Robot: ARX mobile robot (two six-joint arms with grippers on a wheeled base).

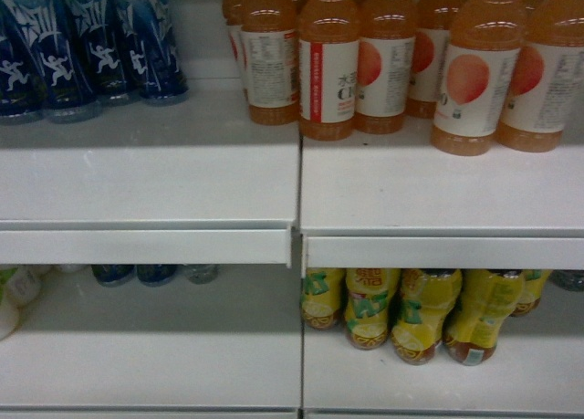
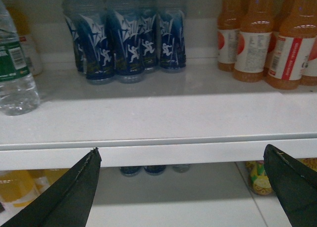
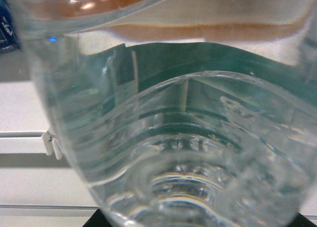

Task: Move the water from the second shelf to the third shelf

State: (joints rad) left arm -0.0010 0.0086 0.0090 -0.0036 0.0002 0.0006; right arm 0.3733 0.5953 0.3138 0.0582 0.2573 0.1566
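Observation:
A clear water bottle (image 3: 168, 138) with a green label fills the right wrist view, pressed close to the camera. Only dark slivers of my right gripper (image 3: 198, 223) show at the bottom corners, either side of the bottle, so it looks shut on it. Another clear water bottle (image 2: 15, 68) with a green label stands at the far left of the upper shelf (image 2: 163, 118) in the left wrist view. My left gripper (image 2: 181, 152) hangs open in front of that shelf's edge, nothing between its fingers. Neither gripper shows in the head view.
Blue sports-drink bottles (image 1: 82, 45) and orange juice bottles (image 1: 383, 54) stand on the upper shelf (image 1: 146, 163). Below it, the lower shelf (image 1: 155, 346) holds yellow-green tea bottles (image 1: 420, 314) and a few bottles at the back (image 1: 155, 273).

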